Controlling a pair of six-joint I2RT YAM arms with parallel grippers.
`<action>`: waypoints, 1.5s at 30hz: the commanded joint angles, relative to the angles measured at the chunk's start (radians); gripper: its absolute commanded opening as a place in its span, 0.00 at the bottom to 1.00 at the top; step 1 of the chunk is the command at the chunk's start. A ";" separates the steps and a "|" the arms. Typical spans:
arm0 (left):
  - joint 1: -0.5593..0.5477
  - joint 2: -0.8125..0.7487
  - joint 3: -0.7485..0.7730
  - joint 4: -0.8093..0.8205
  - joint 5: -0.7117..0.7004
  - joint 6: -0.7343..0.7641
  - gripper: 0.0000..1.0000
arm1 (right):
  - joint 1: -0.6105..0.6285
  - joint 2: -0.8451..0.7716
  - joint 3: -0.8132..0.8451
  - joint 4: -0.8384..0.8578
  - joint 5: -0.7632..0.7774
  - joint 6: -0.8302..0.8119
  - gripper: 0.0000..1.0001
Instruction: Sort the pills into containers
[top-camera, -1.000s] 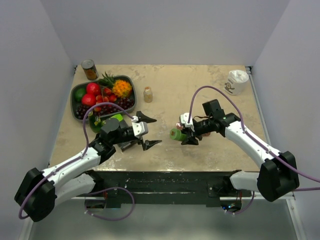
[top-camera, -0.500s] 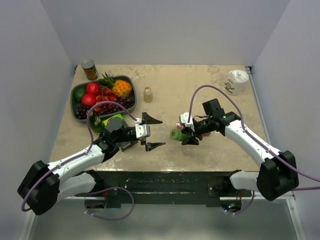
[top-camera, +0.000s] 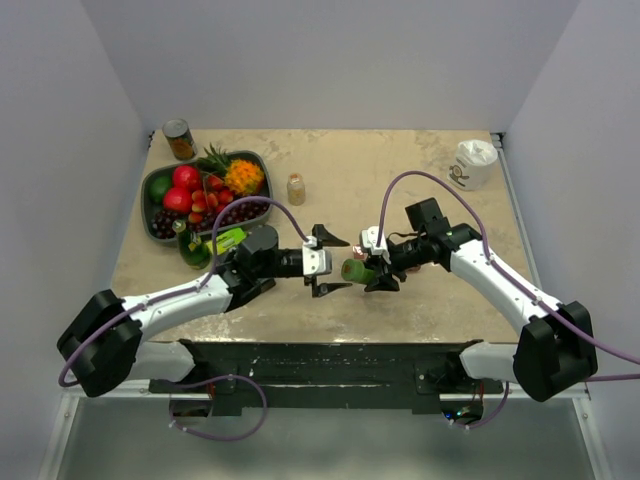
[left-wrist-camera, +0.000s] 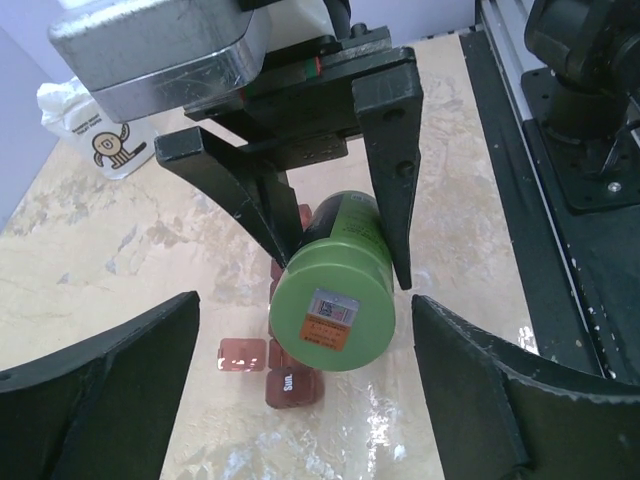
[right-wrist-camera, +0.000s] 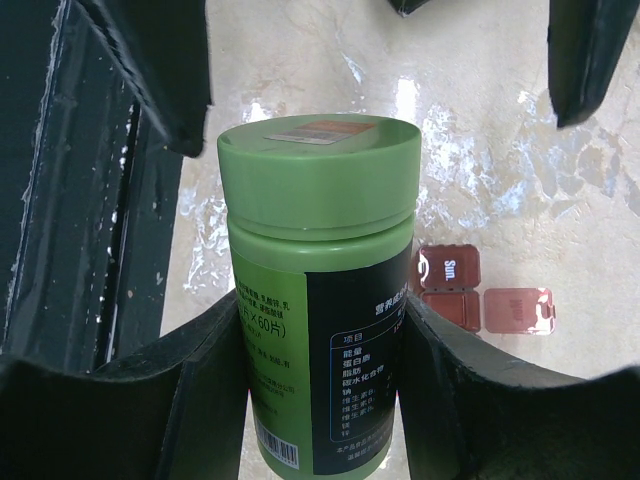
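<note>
From above, I see my left gripper (top-camera: 338, 264) spread wide just beside a smooth green cylindrical bottle (top-camera: 352, 269), which my right gripper (top-camera: 370, 268) pinches sideways over the marbled table (top-camera: 420, 180). My left wrist camera shows the glossy red-brown plastic containers (left-wrist-camera: 290, 385), square-celled, lying under the bottle with one lid flipped open. In the right wrist view, they lie beyond the clamped fingers, right of the bottle.

Fruit tray (top-camera: 146, 192), can (top-camera: 179, 139), perhaps mug (top-camera: 472, 164)
</note>
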 joint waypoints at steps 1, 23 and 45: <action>-0.007 0.029 0.078 -0.028 0.024 0.075 0.88 | -0.004 -0.006 0.046 0.000 -0.036 -0.021 0.00; -0.013 0.136 0.280 -0.295 -0.113 -0.599 0.00 | -0.007 -0.013 0.035 0.056 0.008 0.035 0.00; 0.091 -0.098 0.200 -0.417 -0.040 -0.916 0.99 | -0.010 -0.008 0.033 0.072 0.016 0.055 0.00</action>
